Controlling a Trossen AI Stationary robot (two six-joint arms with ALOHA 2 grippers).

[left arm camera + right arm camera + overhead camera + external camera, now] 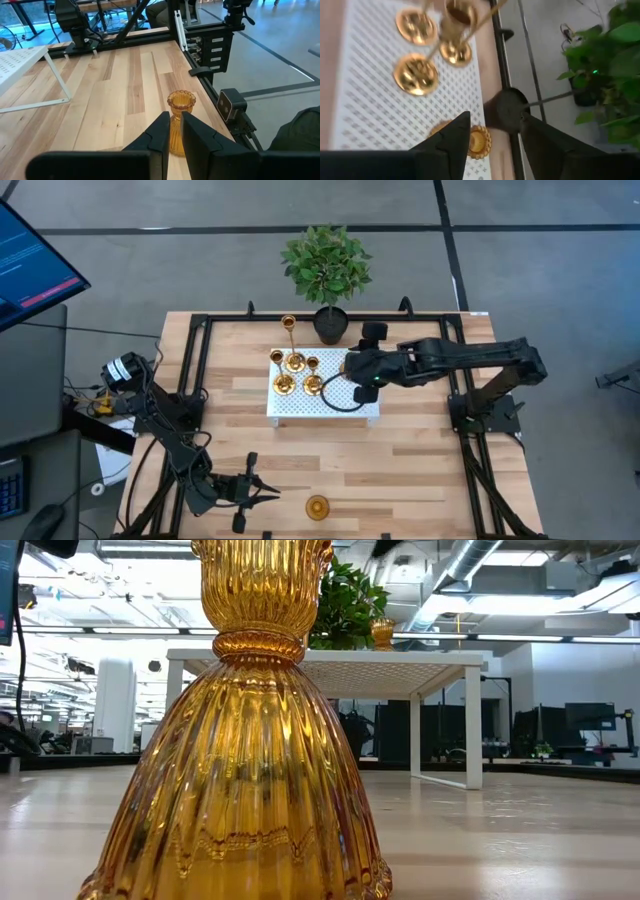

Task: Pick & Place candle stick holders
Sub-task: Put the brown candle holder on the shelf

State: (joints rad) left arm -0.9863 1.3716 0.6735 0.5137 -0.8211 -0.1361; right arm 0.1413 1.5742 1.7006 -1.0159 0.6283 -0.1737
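**Five gold holders out, one of them off alone at the table's front edge**

Four of the candle stick holders (296,370) sit bunched on the left half of the white perforated stand (355,408) in the middle of the wooden table (420,470), with a tall thin-stemmed one (289,330) near the stand's back-left corner. The fifth, a ribbed amber-gold holder (317,507), stands upright near the table's front edge, well apart from the rest.

The right gripper (492,135) hangs over the stand's back edge with its fingers spread wide and nothing between them; a ribbed amber-gold holder (477,141) sits right below the gap. A potted plant (327,275) stands at the table's back edge, just behind it.

The left gripper (173,131) is low at the front-left corner, fingers nearly together, empty, pointed at the lone holder.
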